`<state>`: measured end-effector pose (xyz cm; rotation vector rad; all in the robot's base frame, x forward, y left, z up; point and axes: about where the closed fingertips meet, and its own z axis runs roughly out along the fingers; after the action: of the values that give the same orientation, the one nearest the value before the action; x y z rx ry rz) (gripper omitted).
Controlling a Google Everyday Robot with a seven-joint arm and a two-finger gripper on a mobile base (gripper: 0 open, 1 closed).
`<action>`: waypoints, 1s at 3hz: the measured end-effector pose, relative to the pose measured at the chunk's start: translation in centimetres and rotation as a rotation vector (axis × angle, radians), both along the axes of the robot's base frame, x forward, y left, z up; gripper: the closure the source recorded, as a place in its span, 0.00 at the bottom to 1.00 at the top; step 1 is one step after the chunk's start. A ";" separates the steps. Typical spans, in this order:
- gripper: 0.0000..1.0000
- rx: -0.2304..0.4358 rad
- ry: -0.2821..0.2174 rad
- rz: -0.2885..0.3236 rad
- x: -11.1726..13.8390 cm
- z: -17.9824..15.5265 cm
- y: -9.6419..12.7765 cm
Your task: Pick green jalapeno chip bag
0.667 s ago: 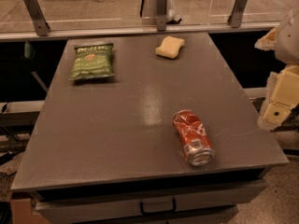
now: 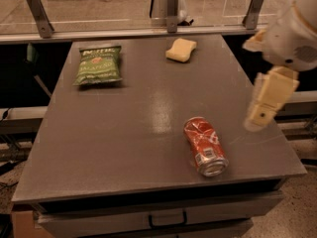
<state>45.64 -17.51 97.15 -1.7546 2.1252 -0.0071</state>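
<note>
The green jalapeno chip bag (image 2: pixel 98 65) lies flat at the far left of the grey table (image 2: pixel 124 133), with its white lettering at the far end. My gripper (image 2: pixel 270 99) is a cream-coloured piece hanging over the table's right edge. It is far to the right of the bag and holds nothing that I can see. It is above and to the right of the crushed red can (image 2: pixel 205 145).
A pale yellow sponge (image 2: pixel 181 49) lies at the far middle of the table. The red can lies on its side near the front right. A rail with metal posts (image 2: pixel 168 9) runs behind the table. A drawer front (image 2: pixel 166 218) sits below the front edge.
My arm has moved left, from beyond the table's right edge to over that edge. The bag, sponge and can have not moved.
</note>
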 end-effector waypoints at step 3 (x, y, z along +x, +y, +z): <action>0.00 0.276 -0.092 0.153 10.4 0.7 14.6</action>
<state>56.07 -2.88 97.90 -1.7116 1.8243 0.2311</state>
